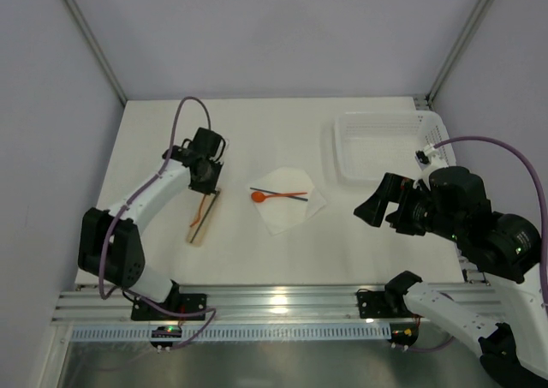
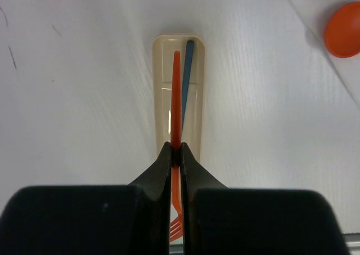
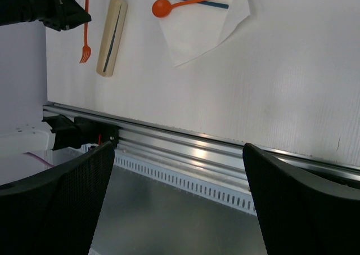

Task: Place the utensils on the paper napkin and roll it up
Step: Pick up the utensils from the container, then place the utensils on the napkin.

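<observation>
The left gripper (image 2: 176, 153) is clamped on the handle of an orange fork (image 2: 176, 97), holding it over the beige tray (image 2: 163, 97) on the worktop (image 1: 257, 140), tines toward the wrist; a blue stick (image 2: 187, 80) lies in that tray. The paper napkin (image 1: 287, 215) lies mid-worktop, with the orange spoon (image 1: 261, 196) and a dark stick (image 1: 295, 198) crossed on it; the right gripper (image 3: 179, 153) hangs with its jaws wide apart, holding nothing, near the white basket (image 1: 385, 140).
</observation>
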Available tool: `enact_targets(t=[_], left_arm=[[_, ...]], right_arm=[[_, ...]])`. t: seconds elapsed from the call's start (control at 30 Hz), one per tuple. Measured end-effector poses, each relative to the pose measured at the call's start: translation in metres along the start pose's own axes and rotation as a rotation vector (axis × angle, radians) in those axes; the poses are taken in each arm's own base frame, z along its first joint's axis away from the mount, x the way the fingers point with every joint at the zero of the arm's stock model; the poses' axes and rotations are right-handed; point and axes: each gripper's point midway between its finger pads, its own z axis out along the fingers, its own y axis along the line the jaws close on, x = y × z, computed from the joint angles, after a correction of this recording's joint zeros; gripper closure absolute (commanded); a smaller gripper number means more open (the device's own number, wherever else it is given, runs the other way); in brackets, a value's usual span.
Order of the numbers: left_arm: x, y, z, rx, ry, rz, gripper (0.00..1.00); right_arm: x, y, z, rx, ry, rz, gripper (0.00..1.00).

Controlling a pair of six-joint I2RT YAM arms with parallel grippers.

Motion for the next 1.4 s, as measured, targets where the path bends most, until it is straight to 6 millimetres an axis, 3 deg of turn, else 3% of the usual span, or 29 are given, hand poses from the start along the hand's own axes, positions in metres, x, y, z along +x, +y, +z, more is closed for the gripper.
enact_targets(t=[0.1, 0.2, 0.33, 0.47, 0.57, 0.73, 0.83, 0.97, 1.13, 1.4], left_arm=[[-0.023, -0.014, -0.021, 0.044, -0.087, 0.072, 1.00], [-0.040, -0.048, -0.042, 0.134, -0.176, 0.228, 1.00], [-0.040, -0.099, -0.060, 0.290, -0.231, 0.449, 1.00], [-0.035, -0.129, -0.064, 0.340, -0.262, 0.663, 1.00], [-0.034, -0.152, -0.053, 0.354, -0.239, 0.802, 1.00], [-0.027, -0.179, -0.016, 0.334, -0.161, 1.010, 1.00], [-0.021, -0.187, 0.000, 0.317, -0.136, 1.123, 1.00], [-0.029, -0.193, 0.005, 0.299, -0.172, 1.212, 1.00], [-0.042, -0.199, 0.010, 0.291, -0.209, 1.275, 1.00], [-0.049, -0.216, 0.036, 0.298, -0.187, 1.344, 1.00]], right_arm=[[0.000, 0.000, 0.000, 0.000, -0.001, 0.000, 0.01], [0.000, 0.000, 0.000, 0.000, 0.000, 0.000, 0.00], [0.000, 0.000, -0.001, 0.000, 0.002, 0.000, 0.01], [-0.001, 0.001, -0.004, -0.001, 0.001, 0.000, 0.00], [-0.003, 0.004, -0.007, -0.007, -0.003, -0.001, 0.01], [-0.004, 0.005, -0.009, -0.011, -0.003, -0.001, 0.01], [-0.003, 0.005, -0.009, -0.010, 0.003, 0.000, 0.01], [-0.002, 0.005, -0.009, -0.011, 0.007, 0.000, 0.01], [-0.001, 0.006, -0.007, -0.010, 0.017, 0.001, 0.01], [0.006, 0.000, -0.002, 0.011, 0.043, 0.010, 0.01]])
